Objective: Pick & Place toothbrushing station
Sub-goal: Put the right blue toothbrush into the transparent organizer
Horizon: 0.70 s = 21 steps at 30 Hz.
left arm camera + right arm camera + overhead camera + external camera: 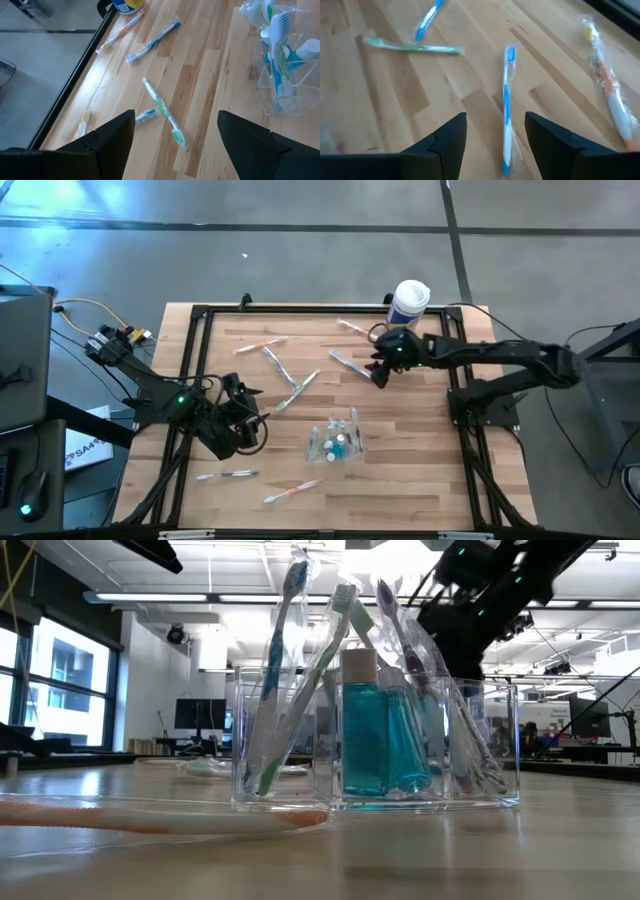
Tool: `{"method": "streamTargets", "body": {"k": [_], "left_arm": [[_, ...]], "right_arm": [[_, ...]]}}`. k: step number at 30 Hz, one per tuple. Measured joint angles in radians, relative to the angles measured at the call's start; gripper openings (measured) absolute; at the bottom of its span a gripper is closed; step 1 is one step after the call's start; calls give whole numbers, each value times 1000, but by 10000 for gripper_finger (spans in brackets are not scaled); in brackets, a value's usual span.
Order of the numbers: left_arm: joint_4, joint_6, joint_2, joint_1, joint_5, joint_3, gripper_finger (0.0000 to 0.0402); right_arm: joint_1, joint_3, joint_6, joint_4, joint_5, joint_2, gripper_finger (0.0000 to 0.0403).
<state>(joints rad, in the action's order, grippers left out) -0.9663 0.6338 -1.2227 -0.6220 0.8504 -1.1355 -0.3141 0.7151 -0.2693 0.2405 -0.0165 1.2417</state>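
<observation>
Right tool point(496, 131) hovers spread over a blue brush point(507, 107) near the bench's far edge; next, lower and pinch it. Holder point(336, 442) stands mid-bench. Left tool point(175, 132) waits spread.

The clear plastic cup point(280, 75) is running off the left wrist view's edge; the white canister point(127, 5) is showing only its base there. An orange-handled toothbrush point(150, 818) is lying blurred in the low view's foreground, its ends too soft for telling
</observation>
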Motion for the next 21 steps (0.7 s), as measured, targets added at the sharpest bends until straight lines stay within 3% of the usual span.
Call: {"method": "streamTargets", "body": {"k": [6,12,21], "left_arm": [[-1,0,-9,0,-5,-1,281],[-1,0,-8,0,-3,-1,281],[-1,0,-8,0,0,-1,281]], "right_arm": [[-37,0,13,-117,-40,155,194],[-65,0,55,-208,-8,272,194],[-75,0,65,-238,-5,408,194]]}}
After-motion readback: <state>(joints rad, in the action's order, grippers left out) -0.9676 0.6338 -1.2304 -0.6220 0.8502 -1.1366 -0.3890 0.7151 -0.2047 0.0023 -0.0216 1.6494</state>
